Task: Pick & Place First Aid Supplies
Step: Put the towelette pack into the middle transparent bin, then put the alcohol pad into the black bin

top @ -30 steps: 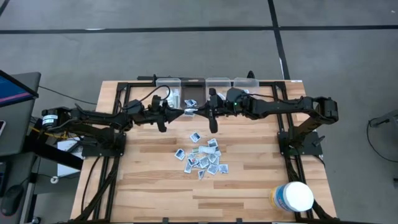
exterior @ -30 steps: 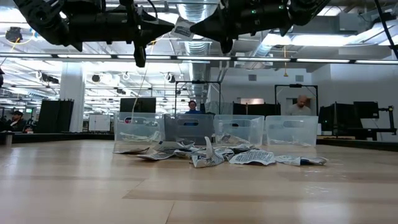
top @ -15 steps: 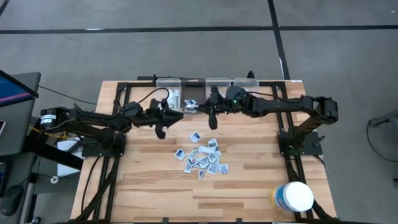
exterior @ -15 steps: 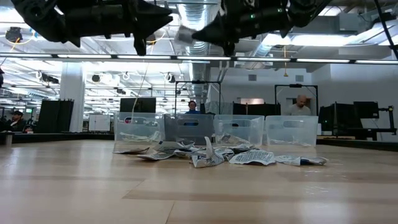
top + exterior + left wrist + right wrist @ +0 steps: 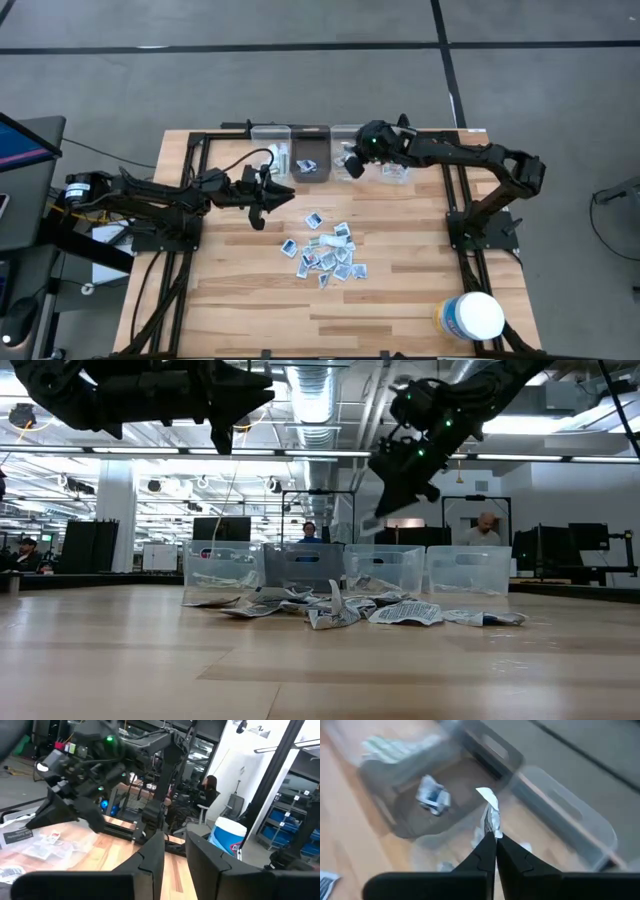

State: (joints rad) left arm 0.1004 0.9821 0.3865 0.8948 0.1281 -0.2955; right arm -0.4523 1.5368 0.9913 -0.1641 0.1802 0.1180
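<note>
Right jaws (image 5: pixel 491 836): closed and pinching a small white packet (image 5: pixel 490 812) by its lower edge; the packet is standing up from the fingertips.
Right jaws, position: hanging in the air above the row of clear bins (image 5: pixel 330 150) along the worktop's (image 5: pixel 400 290) far edge; in the high view the right jaws (image 5: pixel 352 160) are sitting over the bins near the middle of the row.
Bins below the right jaws: one bin is holding a crumpled blue-printed packet (image 5: pixel 434 797); the neighbouring bins are also showing pale packets, blurred in the right wrist view.
Left jaws (image 5: pixel 268 195): standing partly open with a clear gap between the two dark fingers (image 5: pixel 150 862); nothing is lying in that gap.
Left jaws, position: hovering off the worktop, just short of the bin row and well apart from the right jaws.
Loose supplies (image 5: pixel 325 250): a scatter of small flat white-grey packets, several with blue print, is lying on the bare wood in mid-worktop, nearer the front edge than either set of jaws, and touching neither.
Low view: the same heap (image 5: pixel 350 610) is lying in front of the bins, with both arms raised well above it.
White tub (image 5: pixel 470 318): standing at the front right corner, far from both jaws.
Background: seated people (image 5: pixel 485 530) are showing in the room beyond the worktop.
</note>
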